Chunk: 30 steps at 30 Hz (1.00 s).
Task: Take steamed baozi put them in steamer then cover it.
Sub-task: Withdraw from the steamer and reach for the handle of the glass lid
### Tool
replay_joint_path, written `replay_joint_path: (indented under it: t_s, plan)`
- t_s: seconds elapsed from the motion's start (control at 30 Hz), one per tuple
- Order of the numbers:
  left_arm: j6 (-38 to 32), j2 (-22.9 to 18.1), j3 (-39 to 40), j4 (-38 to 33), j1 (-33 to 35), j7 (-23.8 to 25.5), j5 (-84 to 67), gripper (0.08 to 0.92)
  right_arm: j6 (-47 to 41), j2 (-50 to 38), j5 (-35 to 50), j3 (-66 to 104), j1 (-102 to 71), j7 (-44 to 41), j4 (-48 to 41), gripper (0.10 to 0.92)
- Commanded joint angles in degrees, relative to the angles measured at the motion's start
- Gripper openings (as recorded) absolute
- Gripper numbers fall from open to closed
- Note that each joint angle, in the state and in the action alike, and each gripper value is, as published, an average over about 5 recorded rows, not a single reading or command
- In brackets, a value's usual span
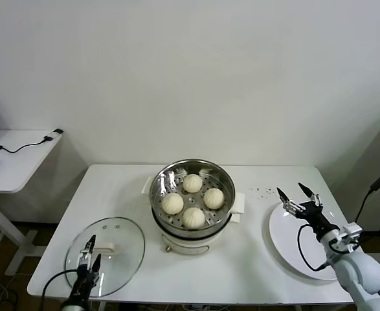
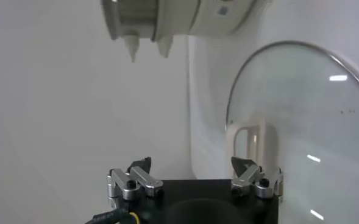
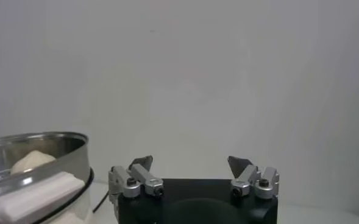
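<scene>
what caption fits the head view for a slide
Four baozi sit in the steamer; the left tool hovers open over the cover, right tool open above the plate.

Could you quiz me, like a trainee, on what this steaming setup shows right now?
1. How many baozi sit in the steamer?
2. True or false: the glass lid covers the steamer.
3. Which claw hovers over the white plate: A) left claw, B) right claw?

Key
1. Four.
2. False; it lies flat on the table, under the open left claw.
3. B; it is open and empty.
</scene>
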Motion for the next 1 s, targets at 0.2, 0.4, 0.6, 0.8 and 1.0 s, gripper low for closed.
replay_joint_path:
  t_s: [0.2,0.4,0.6,0.8,1.0]
  plan:
    - [0.94,-1.06,0.13,11.17,-9.19,-4.01,7.44,0.823,0.66,2.93,-4.09,4.24,-4.97,-0.99,-0.29,0.823]
    - [1.20,-1.03,0.21,14.97,-11.50,-6.98,7.24,0.823,1.02,3.61,-4.35,4.75,-5.01,-1.30,-0.74,0.823]
    - [1.61,-0.72,0.39,17.50,-13.81,-9.00,5.83,0.823,1.67,4.53,-5.16,4.90,-4.93,-1.64,-1.70,0.823]
    - [1.25,0.13,0.24,18.99,-15.24,-9.45,2.34,0.823,2.03,5.26,-5.81,4.92,-4.73,-1.81,-2.30,0.823]
    - [0.08,0.46,0.15,18.70,-14.73,-9.52,-0.05,0.758,2.65,5.79,-7.10,4.88,-4.63,-2.44,-3.10,0.823]
